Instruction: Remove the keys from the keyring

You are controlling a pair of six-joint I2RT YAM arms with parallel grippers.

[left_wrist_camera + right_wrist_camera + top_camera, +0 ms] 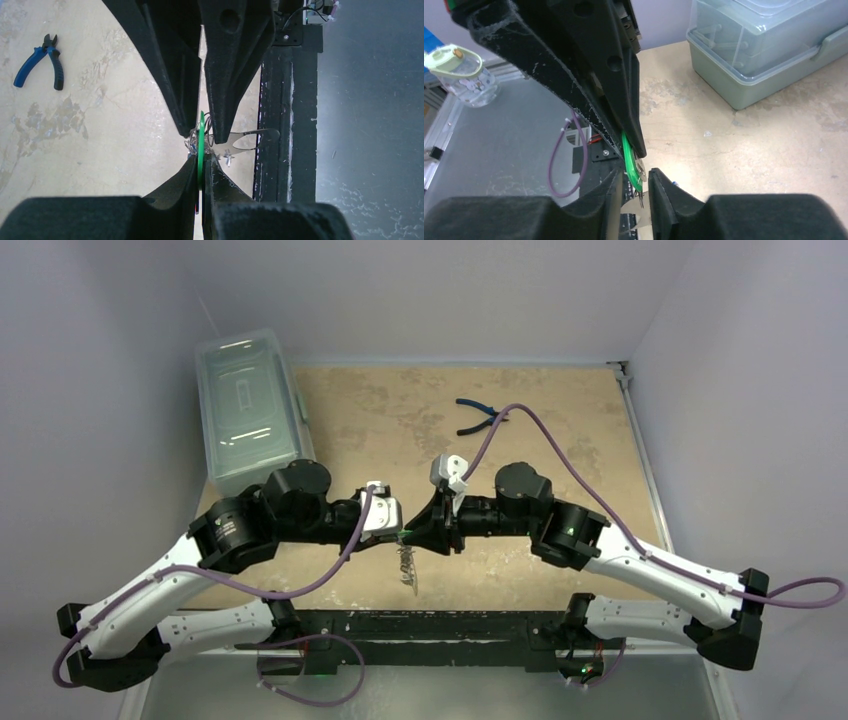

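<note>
My left gripper (pixel 202 165) is shut on the edge of a thin green key tag (pixel 201 135) and holds it above the table's near edge. The pale silver keyring (pixel 250 140) sticks out beside the tag, with small wire rings and tiny keys (pixel 192 145) bunched at the tag. My right gripper (pixel 638 186) is open, its fingers (pixel 220 127) on either side of the green tag (pixel 630 162) and not closed on it. In the top view both grippers meet tip to tip, left (pixel 392 530) and right (pixel 418 533), with the bunch (pixel 406 565) hanging below.
Blue-handled pliers (pixel 482 418) lie at the back of the table. A clear lidded box (pixel 245 410) stands at the back left, also in the right wrist view (pixel 764 50). The black base rail (pixel 420 625) runs under the grippers. A clear container (pixel 459 75) sits off the table.
</note>
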